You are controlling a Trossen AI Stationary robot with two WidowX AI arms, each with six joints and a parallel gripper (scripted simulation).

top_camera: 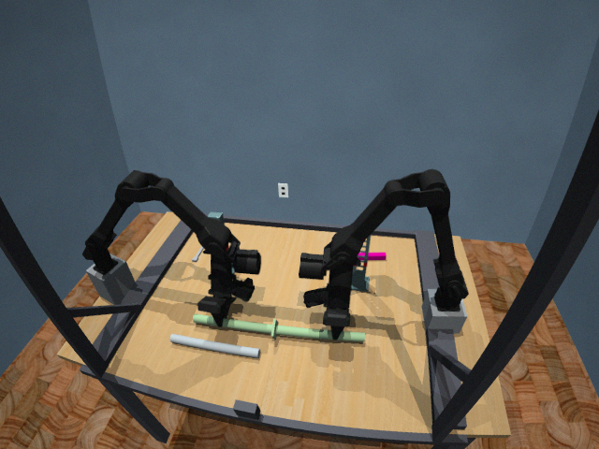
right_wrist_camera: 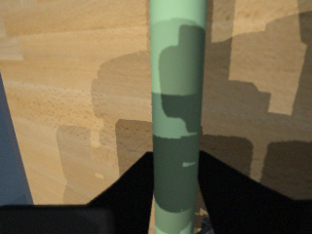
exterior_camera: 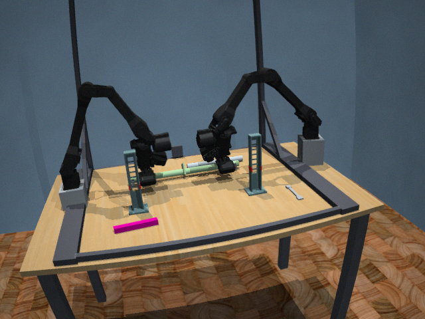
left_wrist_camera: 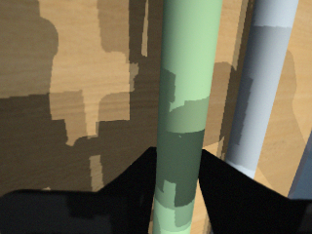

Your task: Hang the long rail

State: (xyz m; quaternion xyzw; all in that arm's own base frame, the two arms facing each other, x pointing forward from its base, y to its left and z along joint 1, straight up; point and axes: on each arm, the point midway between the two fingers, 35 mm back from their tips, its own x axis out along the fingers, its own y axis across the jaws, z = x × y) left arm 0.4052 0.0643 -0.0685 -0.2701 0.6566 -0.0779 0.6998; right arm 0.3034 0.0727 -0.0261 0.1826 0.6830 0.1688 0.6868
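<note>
The long pale green rail [top_camera: 251, 327] [exterior_camera: 171, 173] [left_wrist_camera: 190, 49] [right_wrist_camera: 177, 58] with a collar at its middle lies level, on or just above the table. My left gripper [top_camera: 219, 323] [exterior_camera: 226, 169] [left_wrist_camera: 175, 154] is shut on it near one end. My right gripper [top_camera: 337, 333] [exterior_camera: 148, 180] [right_wrist_camera: 175, 158] is shut on it near the other end. Two teal slotted posts stand upright: one [exterior_camera: 255, 181] [top_camera: 215, 215] on the left arm's side, the other [exterior_camera: 137, 202] [top_camera: 358, 280] on the right arm's side. Both have red marks partway up. The hooks are too hidden or small to make out.
A light grey rod [top_camera: 215, 345] [exterior_camera: 235, 159] [left_wrist_camera: 268, 73] lies beside the rail, on the side away from the posts. A magenta bar [exterior_camera: 135, 225] [top_camera: 374, 255] lies beyond the right-side post. A small grey wrench-shaped piece [exterior_camera: 294, 192] [top_camera: 197, 253] lies near the left-side post.
</note>
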